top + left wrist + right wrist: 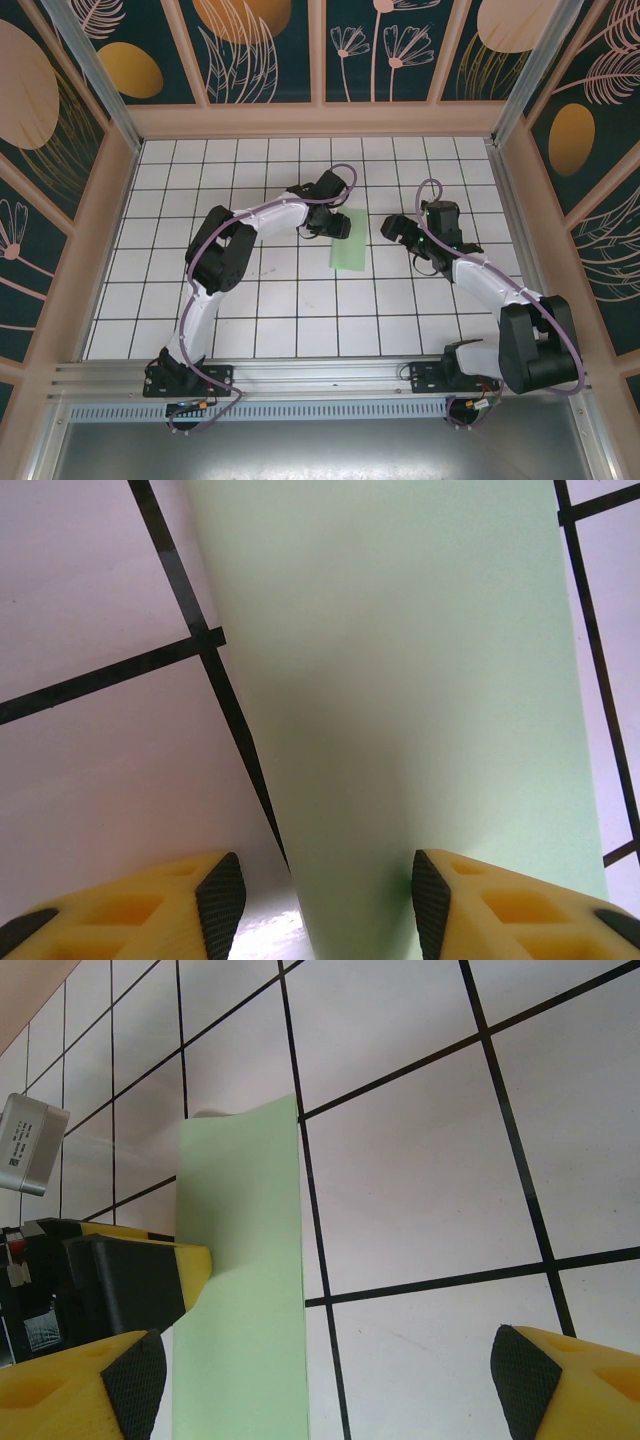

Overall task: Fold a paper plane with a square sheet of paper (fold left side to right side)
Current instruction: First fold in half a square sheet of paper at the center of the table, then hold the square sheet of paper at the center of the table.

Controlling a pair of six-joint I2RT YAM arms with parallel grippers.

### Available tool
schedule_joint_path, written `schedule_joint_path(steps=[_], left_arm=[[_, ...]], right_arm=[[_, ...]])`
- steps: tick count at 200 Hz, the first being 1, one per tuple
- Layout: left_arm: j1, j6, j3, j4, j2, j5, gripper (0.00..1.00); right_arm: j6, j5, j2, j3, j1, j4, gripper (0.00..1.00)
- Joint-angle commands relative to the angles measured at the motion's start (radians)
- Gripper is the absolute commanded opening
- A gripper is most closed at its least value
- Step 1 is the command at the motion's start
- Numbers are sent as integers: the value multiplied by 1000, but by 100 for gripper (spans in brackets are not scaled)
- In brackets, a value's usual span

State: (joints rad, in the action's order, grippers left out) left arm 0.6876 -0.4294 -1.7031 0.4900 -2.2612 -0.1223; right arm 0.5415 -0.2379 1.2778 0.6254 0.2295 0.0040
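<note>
The square sheet of paper (350,248) is pale green and lies folded into a narrow upright strip on the tiled table. A paper plane is out of view. My left gripper (338,226) sits at the strip's upper left edge. In the left wrist view the paper (400,680) runs up between the fingers of this gripper (328,905), which is open, with a gap at the left pad (222,900). My right gripper (393,228) hovers just right of the strip. It (325,1385) stands wide open over bare tiles, with the paper (240,1290) near its left finger.
The white tiled table (300,310) is boxed in by wooden rails and patterned walls (320,50). The left gripper's yellow finger (130,1280) reaches the strip from the left in the right wrist view. Both arm bases sit at the near edge.
</note>
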Motion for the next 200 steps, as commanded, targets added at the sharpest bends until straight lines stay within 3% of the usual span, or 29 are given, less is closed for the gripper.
schedule_joint_path(steps=[1, 60, 101, 200], left_arm=[[6, 23, 13, -44, -93, 5, 53], [5, 21, 13, -44, -93, 7, 53], [6, 20, 13, -44, -93, 7, 53], [6, 19, 14, -42, -93, 9, 53]], right_arm=[[17, -23, -4, -10, -4, 33, 88], [23, -89, 44, -6, -3, 63, 82], [40, -170, 137, 16, 16, 122, 59], [71, -216, 383, 137, 98, 186, 10]])
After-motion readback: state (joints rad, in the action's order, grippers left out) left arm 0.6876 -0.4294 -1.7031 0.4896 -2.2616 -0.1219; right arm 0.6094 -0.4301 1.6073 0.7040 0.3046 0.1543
